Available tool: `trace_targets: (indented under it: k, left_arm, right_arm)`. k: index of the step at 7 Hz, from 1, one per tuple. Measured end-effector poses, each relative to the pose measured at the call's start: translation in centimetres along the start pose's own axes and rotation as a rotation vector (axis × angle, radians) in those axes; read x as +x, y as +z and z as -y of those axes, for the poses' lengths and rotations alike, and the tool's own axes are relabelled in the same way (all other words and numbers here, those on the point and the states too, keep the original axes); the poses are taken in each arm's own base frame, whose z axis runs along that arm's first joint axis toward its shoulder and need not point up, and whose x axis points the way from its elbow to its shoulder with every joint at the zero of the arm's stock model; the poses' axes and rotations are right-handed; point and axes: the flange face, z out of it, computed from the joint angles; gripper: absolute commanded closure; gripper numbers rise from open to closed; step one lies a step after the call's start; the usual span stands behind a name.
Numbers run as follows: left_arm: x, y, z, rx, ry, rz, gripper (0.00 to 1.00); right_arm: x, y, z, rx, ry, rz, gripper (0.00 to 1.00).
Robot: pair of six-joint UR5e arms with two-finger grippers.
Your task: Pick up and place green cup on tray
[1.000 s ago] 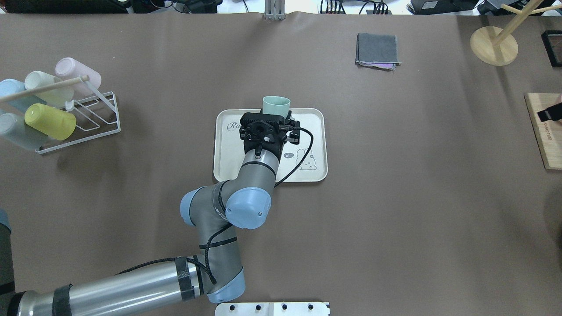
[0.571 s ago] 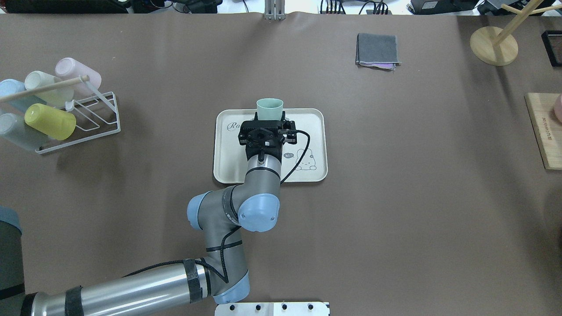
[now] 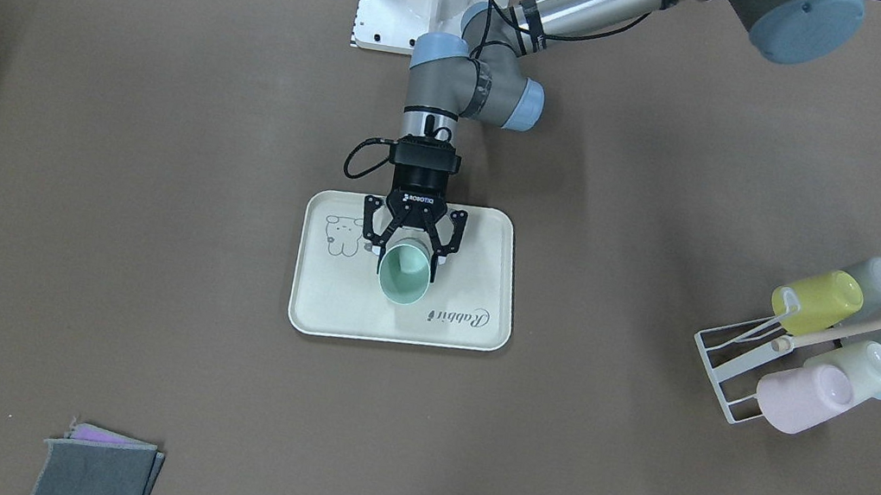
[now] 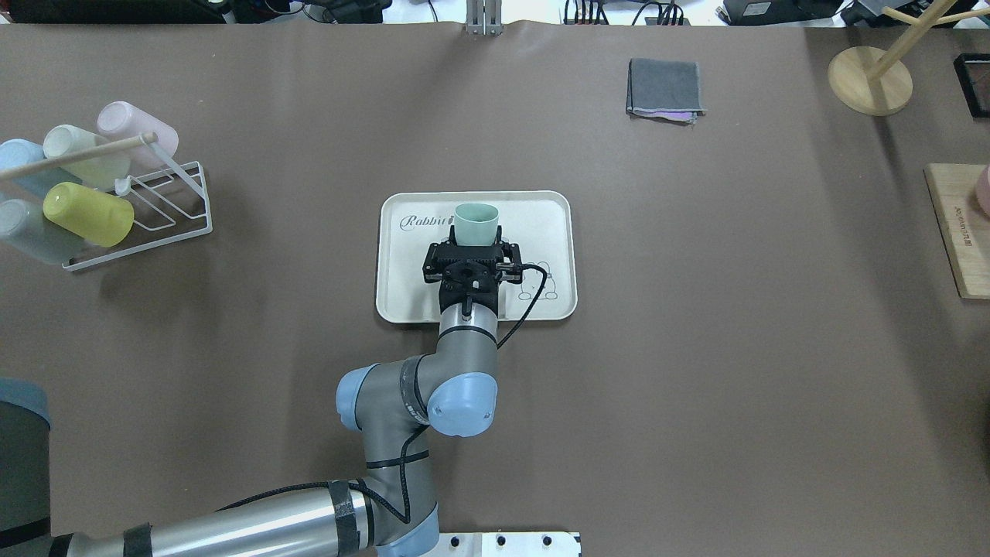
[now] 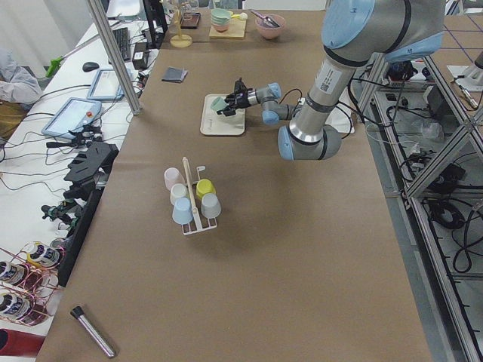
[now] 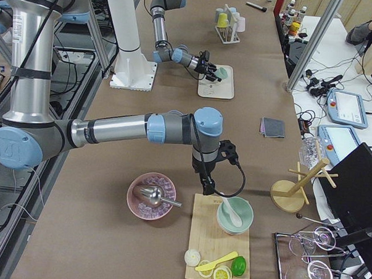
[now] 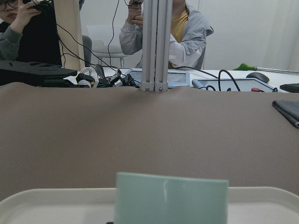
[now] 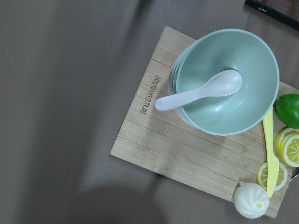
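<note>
The green cup (image 3: 404,273) is tipped well over between the fingers of my left gripper (image 3: 408,251), over the far half of the cream tray (image 3: 328,301). In the overhead view the cup (image 4: 474,223) sits beside the "Rabbit" script on the tray (image 4: 557,232), with the left gripper (image 4: 472,246) shut on it. The left wrist view shows the cup's wall (image 7: 170,198) close up above the tray's rim (image 7: 261,198). Whether the cup touches the tray is unclear. My right gripper (image 6: 207,188) shows only in the exterior right view, above a wooden board; it is open.
A white wire rack (image 4: 139,209) with several pastel cups, among them a yellow-green one (image 4: 87,214), stands at the table's left. A grey cloth (image 4: 665,89) and a wooden stand (image 4: 870,80) lie at the far right. A mint bowl with a spoon (image 8: 224,81) rests on the board (image 4: 959,232).
My left gripper has drawn back toward the robot with the green cup, lowering it toward the tray.
</note>
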Motion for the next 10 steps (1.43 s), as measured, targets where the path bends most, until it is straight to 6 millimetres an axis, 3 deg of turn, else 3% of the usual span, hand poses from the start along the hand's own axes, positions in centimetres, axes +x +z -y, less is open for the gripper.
trace_targets:
  k: [4, 6, 10]
  left_arm:
    - [0.8, -1.7, 0.0, 0.071, -0.016, 0.007, 0.64]
    - [0.9, -2.2, 0.0, 0.148, 0.019, 0.052, 0.65]
    - [1.4, -3.2, -2.3, 0.288, 0.032, 0.155, 0.66]
  right_arm:
    - [1.8, 2.6, -0.6, -0.019, 0.088, 0.101, 0.00]
    - [1.9, 2.6, -0.5, -0.006, 0.081, 0.099, 0.00]
    - [2.1, 2.4, -0.2, 0.010, 0.067, 0.085, 0.00]
